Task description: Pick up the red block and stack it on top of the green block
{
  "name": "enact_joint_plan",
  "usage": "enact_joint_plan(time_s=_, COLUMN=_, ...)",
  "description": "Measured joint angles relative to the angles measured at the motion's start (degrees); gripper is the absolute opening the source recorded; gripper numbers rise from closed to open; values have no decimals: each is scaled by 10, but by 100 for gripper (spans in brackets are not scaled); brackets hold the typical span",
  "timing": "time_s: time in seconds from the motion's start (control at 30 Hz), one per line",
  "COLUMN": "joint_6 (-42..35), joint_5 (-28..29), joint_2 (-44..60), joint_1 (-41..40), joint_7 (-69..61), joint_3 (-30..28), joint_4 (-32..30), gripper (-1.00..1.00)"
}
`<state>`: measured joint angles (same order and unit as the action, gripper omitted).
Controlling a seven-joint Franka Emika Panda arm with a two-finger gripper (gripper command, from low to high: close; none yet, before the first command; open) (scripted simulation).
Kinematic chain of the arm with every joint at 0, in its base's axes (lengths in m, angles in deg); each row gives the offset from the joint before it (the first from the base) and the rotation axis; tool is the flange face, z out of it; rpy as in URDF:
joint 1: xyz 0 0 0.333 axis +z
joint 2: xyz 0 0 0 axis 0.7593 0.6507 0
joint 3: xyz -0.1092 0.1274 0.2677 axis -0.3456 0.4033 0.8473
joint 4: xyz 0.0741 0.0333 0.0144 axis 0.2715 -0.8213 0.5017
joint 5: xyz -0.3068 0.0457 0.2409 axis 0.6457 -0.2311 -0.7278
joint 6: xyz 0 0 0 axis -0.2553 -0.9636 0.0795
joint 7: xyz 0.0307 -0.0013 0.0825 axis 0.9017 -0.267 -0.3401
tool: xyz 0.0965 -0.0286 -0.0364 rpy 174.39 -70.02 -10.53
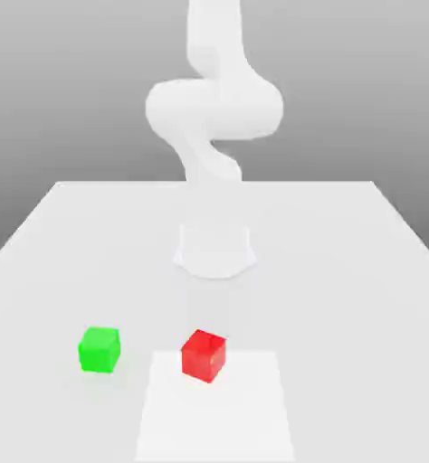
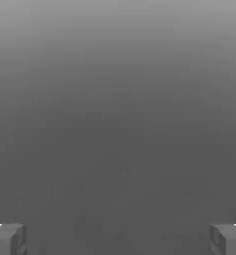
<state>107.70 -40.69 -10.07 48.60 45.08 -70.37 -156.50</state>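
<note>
You see the gripper (image 2: pixel 118 239) with jaws spread wide, nothing between them, while the red block (image 1: pixel 204 354) and green block (image 1: pixel 100 349) rest apart on the table (image 1: pixel 345 271).

The white arm (image 1: pixel 214 113) rises from its round base (image 1: pixel 214 250) at the far middle, bending through a thick elbow and running up past the exterior view's top edge. In the hand view the tool (image 2: pixel 118 239) has its two grey fingertips (image 2: pixel 8 238) spread wide apart, nothing between them.

Simulated scene: bare white table (image 1: pixel 345 271)
</note>
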Motion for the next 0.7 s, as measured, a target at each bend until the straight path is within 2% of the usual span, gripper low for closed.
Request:
enact_joint_plan(time_s=0.53, joint_6=231, joint_5=-11, joint_2=309, joint_1=-53, joint_7=179, joint_3=37, joint_4=-282, gripper=0)
enact_joint_plan(time_s=0.6, joint_6=283, joint_5=-4, joint_2=378, joint_1=-58, joint_7=204, joint_3=37, joint_4=-303, gripper=0)
enact_joint_plan(time_s=0.7, joint_6=345, joint_5=15, joint_2=454, joint_1=-60, joint_7=224, joint_3=31, joint_4=-303, gripper=0)
